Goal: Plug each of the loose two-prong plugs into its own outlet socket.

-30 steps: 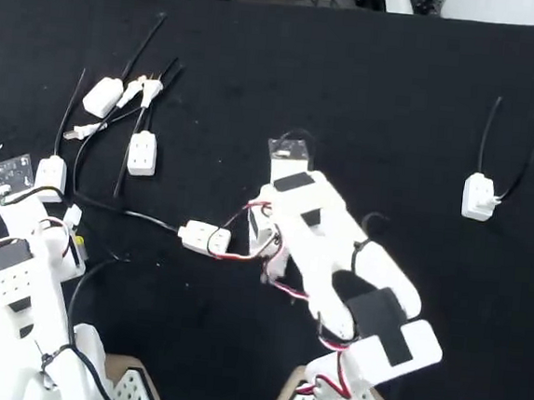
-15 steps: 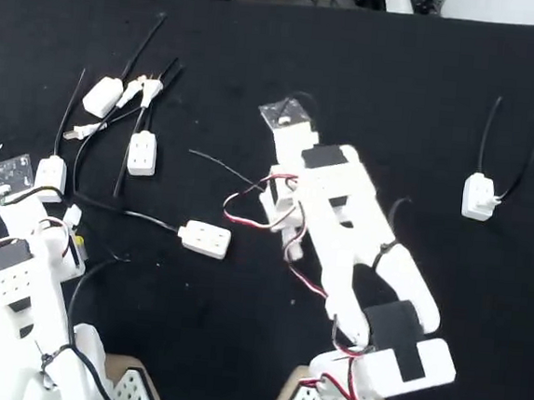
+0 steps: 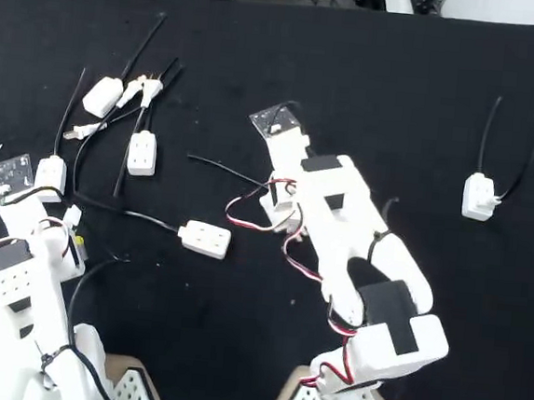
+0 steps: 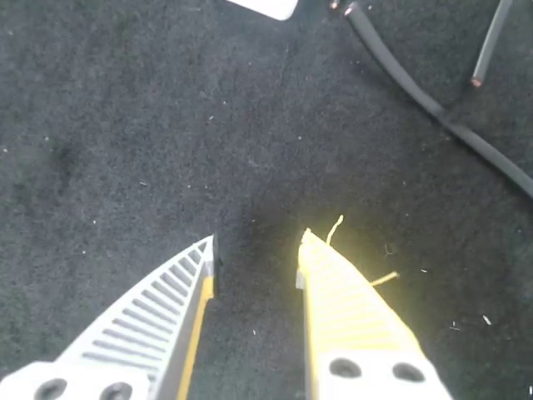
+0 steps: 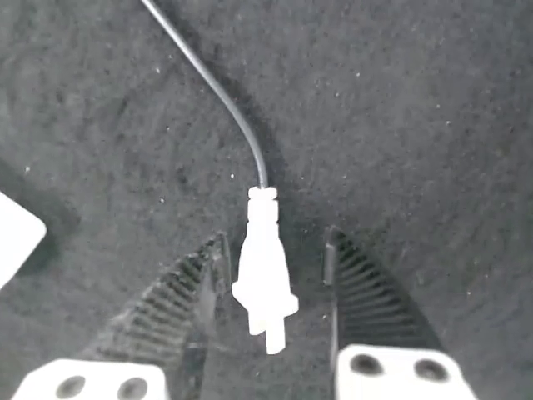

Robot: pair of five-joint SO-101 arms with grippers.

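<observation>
Straddling plug (image 5: 265, 275), right claw (image 5: 275, 239) spread; we judge grasp pending: pinch next, then carry to socket (image 3: 205, 239) at its eight o'clock.

The surface (image 3: 417, 91) under me is black all over, flecked with pale lint. My left hand (image 4: 256, 254) has one white finger (image 4: 154, 321) edged in yellow and one yellow finger (image 4: 350, 321), both ribbed. My right hand (image 5: 273, 250) has black ribbed fingers (image 5: 162, 312) on white bases. The plug (image 5: 265, 275) is white, its thin cord (image 5: 216, 92) black. The outlet sockets (image 3: 205, 239) are white too, on black leads. My right arm (image 3: 348, 231) is white with black patches, and red and white wires (image 3: 237, 218) loop along it.
</observation>
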